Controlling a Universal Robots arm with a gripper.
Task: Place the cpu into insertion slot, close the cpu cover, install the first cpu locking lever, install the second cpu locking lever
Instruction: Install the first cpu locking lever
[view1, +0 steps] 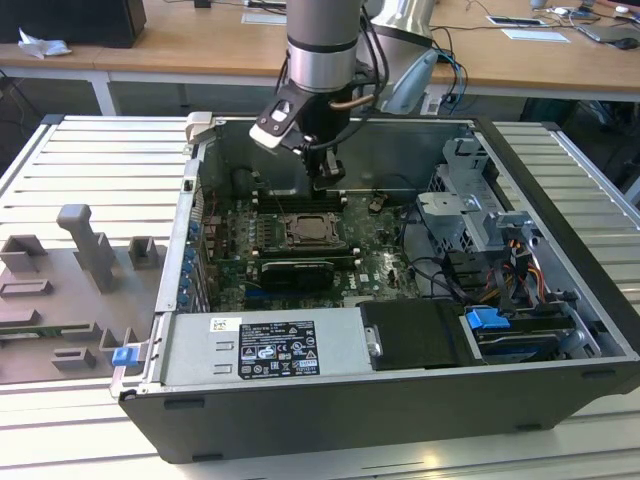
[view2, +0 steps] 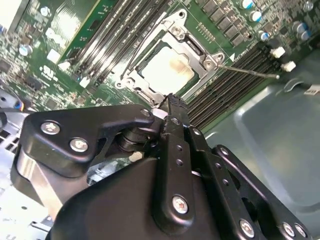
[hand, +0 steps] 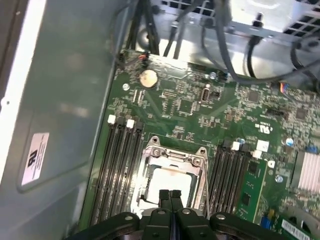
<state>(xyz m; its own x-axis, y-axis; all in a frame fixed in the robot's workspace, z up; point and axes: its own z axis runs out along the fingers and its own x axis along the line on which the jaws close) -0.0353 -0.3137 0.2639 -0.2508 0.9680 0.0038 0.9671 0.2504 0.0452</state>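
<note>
Risk: black gripper (hand: 170, 196), pinched closed and empty over the pale silver square cpu (hand: 169, 181) seated under its silver frame cover (hand: 175, 156), could glance off the thin wire lever (view2: 252, 73) if misaligned.

The gripper (view1: 328, 182) hangs low over the motherboard (view1: 378, 240), just past the far edge of the cover (view1: 314, 231), inside the open case (view1: 400, 430)

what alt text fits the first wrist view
The gripper, its black fingers pressed together, hangs at the edge of the cpu, which lies under the closed cpu cover on the green motherboard, long memory slots either side.
</note>
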